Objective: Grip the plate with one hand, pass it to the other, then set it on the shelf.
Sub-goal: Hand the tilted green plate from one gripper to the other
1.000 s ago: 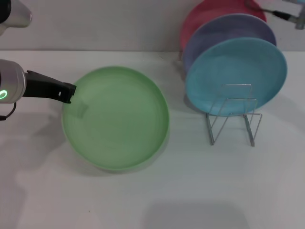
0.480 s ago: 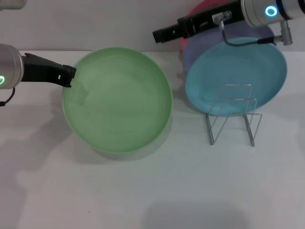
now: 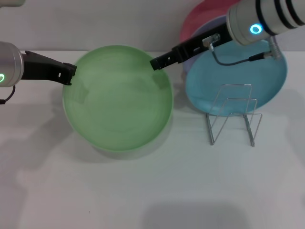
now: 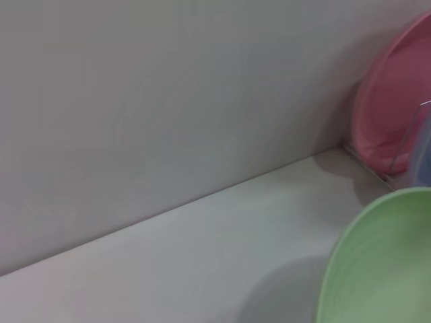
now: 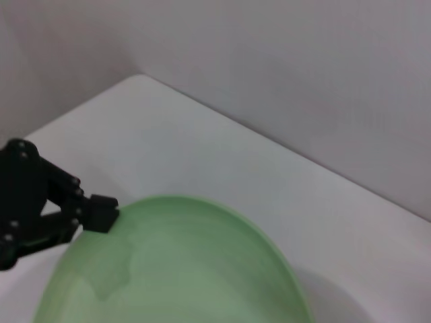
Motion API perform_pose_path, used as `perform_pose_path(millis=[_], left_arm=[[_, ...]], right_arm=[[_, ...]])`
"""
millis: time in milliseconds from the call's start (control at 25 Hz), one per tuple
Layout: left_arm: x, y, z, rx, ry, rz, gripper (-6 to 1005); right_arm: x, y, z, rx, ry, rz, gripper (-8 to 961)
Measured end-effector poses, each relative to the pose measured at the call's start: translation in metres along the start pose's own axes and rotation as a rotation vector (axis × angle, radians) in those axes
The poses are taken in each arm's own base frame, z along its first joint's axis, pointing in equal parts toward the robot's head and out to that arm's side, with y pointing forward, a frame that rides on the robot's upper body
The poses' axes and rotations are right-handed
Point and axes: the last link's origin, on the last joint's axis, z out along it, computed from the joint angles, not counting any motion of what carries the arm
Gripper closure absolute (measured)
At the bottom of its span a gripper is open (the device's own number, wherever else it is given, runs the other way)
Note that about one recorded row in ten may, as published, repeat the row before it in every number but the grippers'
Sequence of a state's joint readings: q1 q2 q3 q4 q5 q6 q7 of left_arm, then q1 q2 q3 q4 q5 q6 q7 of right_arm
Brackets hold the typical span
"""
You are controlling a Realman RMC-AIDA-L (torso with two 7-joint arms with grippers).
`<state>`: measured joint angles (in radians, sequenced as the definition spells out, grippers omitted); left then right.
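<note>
Plate (image 3: 118, 98), light green and round, is held above the white tabletop (image 3: 143, 191); the shadow below its near edge suggests it is lifted clear rather than resting. The left gripper (image 3: 70, 75) has its fingers closed on the plate's left rim, and the right wrist view shows the black fingers (image 5: 101, 205) pinching that rim, with the gripper's shadow showing faintly on the plate. This edge grip leaves the opposite rim free for a handover, which is judged to be the step in hand. The right gripper (image 3: 156, 63), on the arm with the cyan light, reaches in from the right, its tip at the plate's upper right rim; its fingers are parted, but whether it touches the rim cannot be told. The wire shelf (image 3: 233, 114) stands on the tabletop to the right, well apart from the green plate, with its front slots empty. A blue plate (image 3: 248, 81) stands upright in the shelf, with a lavender plate (image 3: 195, 45) and a pink plate (image 3: 202, 14) behind it, each largely hidden by the one in front and by the right arm. The left wrist view shows only an arc of the green plate, the wall, the tabletop and parts of the wire shelf, the pink plate and the lavender plate.
</note>
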<state>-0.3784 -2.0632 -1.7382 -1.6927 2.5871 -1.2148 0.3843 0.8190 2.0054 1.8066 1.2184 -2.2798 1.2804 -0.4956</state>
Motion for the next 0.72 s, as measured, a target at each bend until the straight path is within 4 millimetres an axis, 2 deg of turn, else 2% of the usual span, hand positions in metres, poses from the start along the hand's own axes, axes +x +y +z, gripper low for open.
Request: perform_pose_path(millis=[720], left_arm=[[0.003,0.001,-0.001,-0.002,0.008,0.001,981]], right_arm=[[0.0,0.0,0.028,0.04,0.034,-0.044,224]])
